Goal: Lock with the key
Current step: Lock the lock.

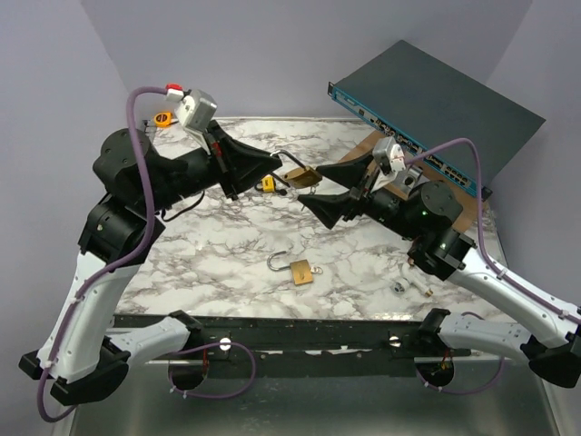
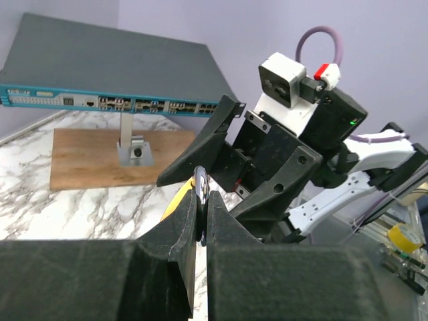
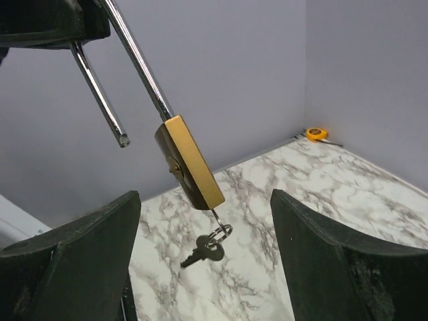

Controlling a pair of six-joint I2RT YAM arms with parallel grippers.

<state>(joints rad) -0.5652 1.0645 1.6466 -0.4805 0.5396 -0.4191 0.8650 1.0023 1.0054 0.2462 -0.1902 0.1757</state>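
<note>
A brass padlock (image 1: pixel 303 176) with its shackle open hangs in the air over the table's middle. My left gripper (image 1: pixel 285 163) is shut on its steel shackle (image 2: pixel 200 185). In the right wrist view the padlock body (image 3: pixel 190 164) tilts, a key sits in its underside, and a second key (image 3: pixel 206 251) dangles from a ring. My right gripper (image 1: pixel 313 187) is open, with its fingers (image 3: pixel 334 254) either side of and below the lock, not touching it. A second brass padlock (image 1: pixel 300 272) with an open shackle lies on the marble table (image 1: pixel 209 263).
A blue network switch (image 1: pixel 436 109) stands on a wooden board (image 2: pixel 100 157) at the back right. A yellow tape measure (image 1: pixel 163 118) lies at the back left. A small yellow object (image 1: pixel 269 184) lies under the held lock. Small metal parts (image 1: pixel 399 288) lie front right.
</note>
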